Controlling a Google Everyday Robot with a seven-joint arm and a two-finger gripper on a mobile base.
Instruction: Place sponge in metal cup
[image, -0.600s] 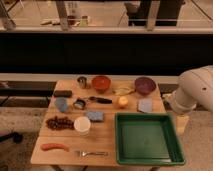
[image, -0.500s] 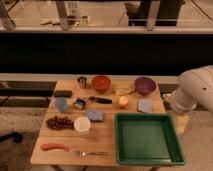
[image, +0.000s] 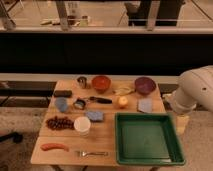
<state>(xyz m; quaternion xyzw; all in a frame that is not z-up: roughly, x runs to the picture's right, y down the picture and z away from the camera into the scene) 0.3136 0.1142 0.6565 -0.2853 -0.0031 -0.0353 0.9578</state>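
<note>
The sponge (image: 95, 116), a thick blue-grey block, lies near the middle of the wooden table (image: 107, 142), just right of and behind the white cup (image: 82, 124). The metal cup (image: 82, 81), small and shiny, stands upright at the table's back left, next to the red bowl (image: 101, 83). Of my arm the white body (image: 196, 92) and the gripper's fingers show, at the right edge beside the table. My gripper is open and raised, and nothing of the arm is over the sponge or the cup.
A green tray (image: 147, 137) fills the front right. A purple bowl (image: 145, 85), a pale grey-blue square (image: 145, 105), a yellow ball (image: 122, 101), a black-handled scoop (image: 80, 103), a dark bar (image: 63, 93), grapes (image: 58, 122), a sausage (image: 54, 146) and a fork (image: 92, 153) lie around.
</note>
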